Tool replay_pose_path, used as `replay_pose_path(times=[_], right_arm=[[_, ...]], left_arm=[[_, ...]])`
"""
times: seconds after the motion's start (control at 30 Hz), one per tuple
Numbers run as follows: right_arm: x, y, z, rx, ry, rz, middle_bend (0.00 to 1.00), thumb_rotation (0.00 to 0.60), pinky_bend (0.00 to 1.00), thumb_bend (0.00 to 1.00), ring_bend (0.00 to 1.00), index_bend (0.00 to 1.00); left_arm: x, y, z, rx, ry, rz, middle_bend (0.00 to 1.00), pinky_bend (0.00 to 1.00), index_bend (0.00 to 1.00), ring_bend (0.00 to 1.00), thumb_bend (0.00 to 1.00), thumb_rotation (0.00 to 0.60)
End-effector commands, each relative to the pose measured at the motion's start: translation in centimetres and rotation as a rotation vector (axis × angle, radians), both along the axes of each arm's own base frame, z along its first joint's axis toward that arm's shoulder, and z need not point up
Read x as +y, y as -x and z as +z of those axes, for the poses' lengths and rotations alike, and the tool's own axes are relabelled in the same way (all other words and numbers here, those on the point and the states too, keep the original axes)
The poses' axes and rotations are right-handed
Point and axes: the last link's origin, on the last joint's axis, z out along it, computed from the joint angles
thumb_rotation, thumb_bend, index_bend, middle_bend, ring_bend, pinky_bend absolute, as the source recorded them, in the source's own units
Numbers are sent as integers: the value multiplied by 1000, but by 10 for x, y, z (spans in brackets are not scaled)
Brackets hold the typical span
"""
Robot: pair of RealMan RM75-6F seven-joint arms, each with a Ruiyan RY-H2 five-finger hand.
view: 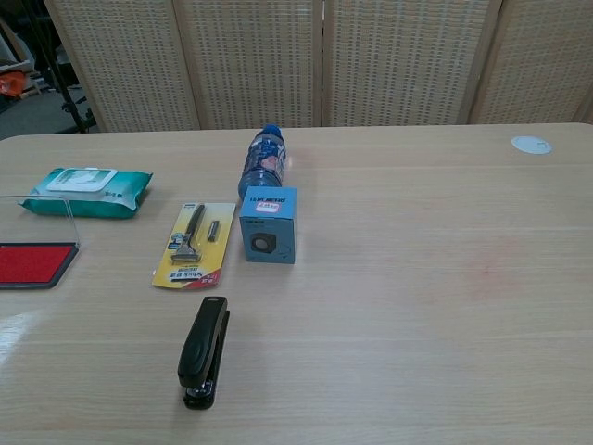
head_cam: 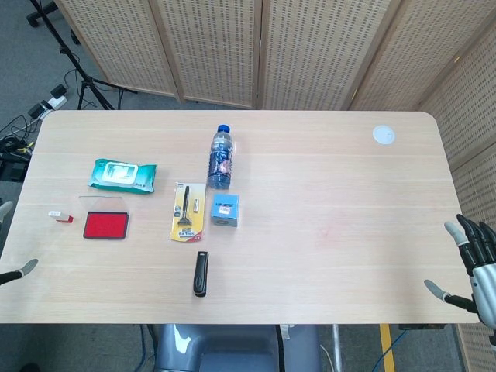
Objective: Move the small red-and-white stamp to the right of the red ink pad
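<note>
The small red-and-white stamp (head_cam: pixel 60 217) lies near the table's left edge in the head view, just left of the red ink pad (head_cam: pixel 106 225). The pad's clear lid stands raised behind it; the pad (view: pixel 33 263) also shows at the chest view's left edge, where the stamp is out of frame. My left hand (head_cam: pixel 9 273) barely shows at the head view's left border, only a fingertip or two, below the stamp. My right hand (head_cam: pixel 473 270) hovers off the table's right edge, fingers spread, holding nothing.
A green wipes pack (head_cam: pixel 122 174) lies behind the pad. To the right are a carded razor (head_cam: pixel 186 211), a blue bottle (head_cam: pixel 221 156) lying down, a small blue box (head_cam: pixel 225 210) and a black stapler (head_cam: pixel 201 273). A white disc (head_cam: pixel 383 135) sits far right.
</note>
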Motion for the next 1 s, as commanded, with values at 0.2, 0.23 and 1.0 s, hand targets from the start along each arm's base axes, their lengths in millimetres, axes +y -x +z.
replay_pose_path(times=[0.2,0.23,1.0], right_arm=[[-4,-1,-5,9,-4,-9,0,600,0,0,0,0],[-5,-1,-6,13,-6,-11,0,600,0,0,0,0],[-16,0,-19,46,-13,-58,0,600,0,0,0,0]], left_arm=[[72,45,3,50,94,114,992,907,120,912,158,600],[82,51,4,50,116,133,993,908,147,913,174,600],[156,120,-24,128,318,296,1000,909,423,916,289,600]])
